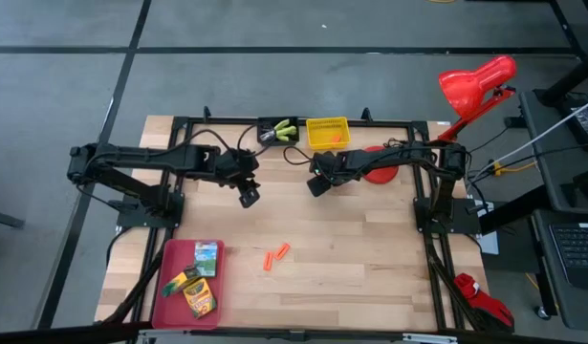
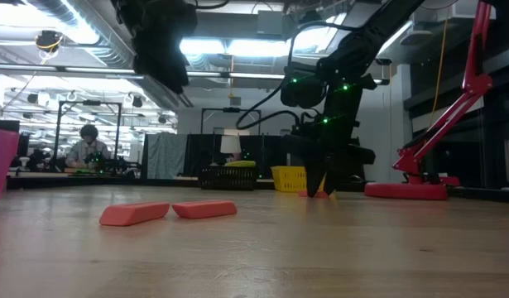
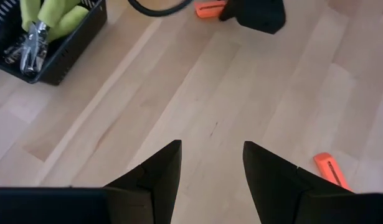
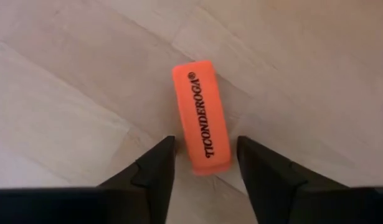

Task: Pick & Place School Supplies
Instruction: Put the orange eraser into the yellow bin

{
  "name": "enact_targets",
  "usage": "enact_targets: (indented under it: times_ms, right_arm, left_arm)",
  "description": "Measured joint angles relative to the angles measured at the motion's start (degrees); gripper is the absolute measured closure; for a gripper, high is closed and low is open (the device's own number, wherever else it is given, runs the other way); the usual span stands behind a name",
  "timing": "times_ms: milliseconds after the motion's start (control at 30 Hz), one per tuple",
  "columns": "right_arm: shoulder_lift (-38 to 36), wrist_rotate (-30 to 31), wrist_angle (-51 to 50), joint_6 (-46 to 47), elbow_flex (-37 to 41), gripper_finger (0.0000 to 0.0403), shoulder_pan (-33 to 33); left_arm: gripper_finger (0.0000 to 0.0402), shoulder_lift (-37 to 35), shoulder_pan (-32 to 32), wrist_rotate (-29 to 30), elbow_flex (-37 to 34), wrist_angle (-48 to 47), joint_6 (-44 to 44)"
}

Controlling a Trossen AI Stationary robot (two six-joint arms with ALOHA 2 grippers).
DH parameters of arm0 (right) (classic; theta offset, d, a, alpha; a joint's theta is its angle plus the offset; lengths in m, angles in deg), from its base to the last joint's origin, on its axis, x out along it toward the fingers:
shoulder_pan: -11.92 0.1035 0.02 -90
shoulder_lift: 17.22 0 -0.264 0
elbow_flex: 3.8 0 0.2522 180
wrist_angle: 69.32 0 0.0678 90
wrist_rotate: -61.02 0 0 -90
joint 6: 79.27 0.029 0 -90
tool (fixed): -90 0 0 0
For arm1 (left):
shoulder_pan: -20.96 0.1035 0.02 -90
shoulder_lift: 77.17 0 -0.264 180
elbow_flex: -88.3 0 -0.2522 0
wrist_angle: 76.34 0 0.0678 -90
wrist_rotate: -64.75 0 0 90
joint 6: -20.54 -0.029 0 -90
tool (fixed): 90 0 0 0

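Three crayon boxes (image 1: 198, 282) lie in the red tray (image 1: 164, 308) at the table's near left. Two orange erasers (image 1: 275, 255) lie side by side mid-table; a third eraser (image 4: 202, 115), printed TICONDEROGA, lies on the wood farther back. Two green-handled tools (image 1: 283, 130) sit in the black bin (image 1: 268, 124). The left gripper (image 3: 211, 163) hovers parted, holding nothing. The right gripper (image 4: 203, 160) stands narrowly apart, straddling the third eraser's end

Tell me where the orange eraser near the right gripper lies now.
In the right wrist view, the orange eraser lies on the wooden table, between the open right gripper.
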Motion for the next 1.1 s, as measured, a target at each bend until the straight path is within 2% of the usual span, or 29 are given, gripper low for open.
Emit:
enact_targets:
  times_ms: [233, 300, 433, 667, 867, 1100]
  right_arm:
    - [-0.1, 1.0, 0.6, 0.2, 0.1, 0.0335, 0.0]
    - [-0.6, 1.0, 0.8, 0.2, 0.2, 0.0351, 0.1]
    - [-2.0, 3.0, -0.3, -0.1, -0.9, 0.0351, 0.1]
    - [-4.8, 10.8, -6.7, -4.7, -9.5, 0.0344, -0.9]
    - [-5.1, 13.4, -8.9, -11.2, -15.6, 0.0344, -6.4]
    - [-4.8, 10.8, -8.0, -18.2, -16.0, 0.0344, -14.7]
  left_arm:
    - [0.0233, -0.1, -1.8, 0.7, 0.0, -1.8, 1.9]
    - [0.0233, -0.1, -2.2, 1.3, 0.0, -2.4, 2.6]
    - [0.0233, -0.3, -3.3, 2.4, 0.0, -2.8, 3.8]
    - [0.0233, -0.8, -5.3, 5.1, 0.0, -3.7, 6.3]
    - [0.0233, -0.7, -7.8, 6.4, 0.0, -5.7, 9.8]
    - [0.0233, 1.0, -14.1, 17.0, 0.0, -3.6, 17.7]
